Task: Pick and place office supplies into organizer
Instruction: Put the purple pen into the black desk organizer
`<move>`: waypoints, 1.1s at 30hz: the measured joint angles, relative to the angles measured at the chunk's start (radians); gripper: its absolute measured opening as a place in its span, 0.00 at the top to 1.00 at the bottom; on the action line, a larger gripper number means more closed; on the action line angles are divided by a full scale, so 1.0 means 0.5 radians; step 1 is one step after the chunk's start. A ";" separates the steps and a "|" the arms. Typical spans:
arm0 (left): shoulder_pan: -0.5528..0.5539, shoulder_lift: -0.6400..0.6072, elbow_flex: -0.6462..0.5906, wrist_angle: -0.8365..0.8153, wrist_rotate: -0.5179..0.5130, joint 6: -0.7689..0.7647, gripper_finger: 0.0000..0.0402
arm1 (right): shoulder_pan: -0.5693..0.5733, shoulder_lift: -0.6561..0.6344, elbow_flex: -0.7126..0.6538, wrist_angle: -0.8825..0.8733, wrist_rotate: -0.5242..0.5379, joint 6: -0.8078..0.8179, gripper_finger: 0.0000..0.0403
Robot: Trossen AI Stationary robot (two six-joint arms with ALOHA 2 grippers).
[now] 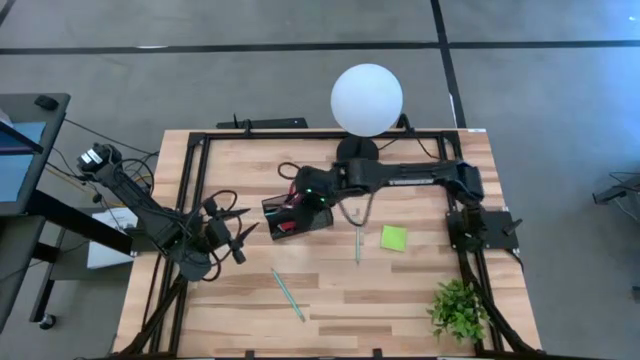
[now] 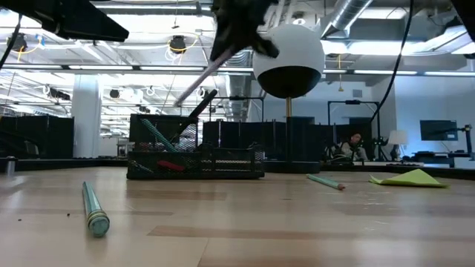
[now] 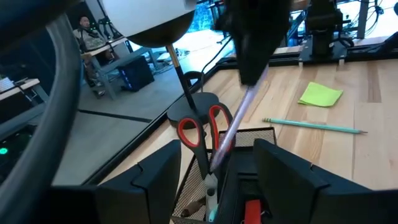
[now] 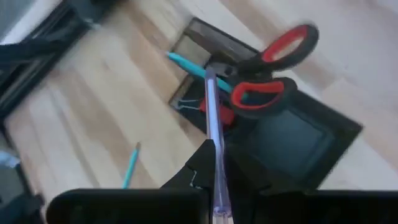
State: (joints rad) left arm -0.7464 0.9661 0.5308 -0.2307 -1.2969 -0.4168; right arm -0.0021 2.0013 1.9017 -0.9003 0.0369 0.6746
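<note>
The black mesh organizer (image 1: 285, 218) stands mid-table. In it are red-handled scissors (image 4: 273, 68), handles up, a teal pen (image 4: 186, 62) and a small red block (image 3: 252, 208). My right gripper (image 1: 303, 197) hangs above it, shut on a pink pen (image 3: 239, 115). My left gripper (image 1: 233, 235) waits open just left of the organizer, touching nothing. A teal pen (image 1: 288, 295), another pen (image 1: 357, 243) and the lime-green sticky pad (image 1: 393, 237) lie flat on the wood. My right gripper pinches the pink pen near its upper end (image 4: 216, 149) between its two fingers. The fingers slant down from above, and the pen runs on ahead of them. The pen hangs tilted, and its lower tip (image 4: 209, 78) is clear above the organizer, beside the scissors.
A white globe lamp (image 1: 367, 98) stands behind the organizer, and a green plant (image 1: 458, 308) sits at the near right corner. A black bar-shaped device (image 1: 270, 123) lies at the far edge. Black frame rails (image 1: 192, 190) run along both sides. A person (image 2: 355, 142) sits far behind the table.
</note>
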 joint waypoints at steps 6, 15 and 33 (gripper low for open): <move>0.000 0.000 0.000 0.001 0.023 0.000 0.50 | -0.087 0.018 0.001 -0.007 -0.032 0.074 1.00; 0.000 0.000 0.000 -0.046 0.050 0.002 0.50 | -0.068 0.031 -0.006 0.116 0.063 -0.112 1.00; 0.000 0.002 0.000 -0.157 0.359 -0.265 0.50 | 0.703 0.032 -0.191 0.067 0.449 0.000 0.84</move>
State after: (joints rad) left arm -0.7464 0.9668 0.5308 -0.3092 -1.1173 -0.5494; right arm 0.3491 2.0172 1.8060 -0.8668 0.2615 0.6744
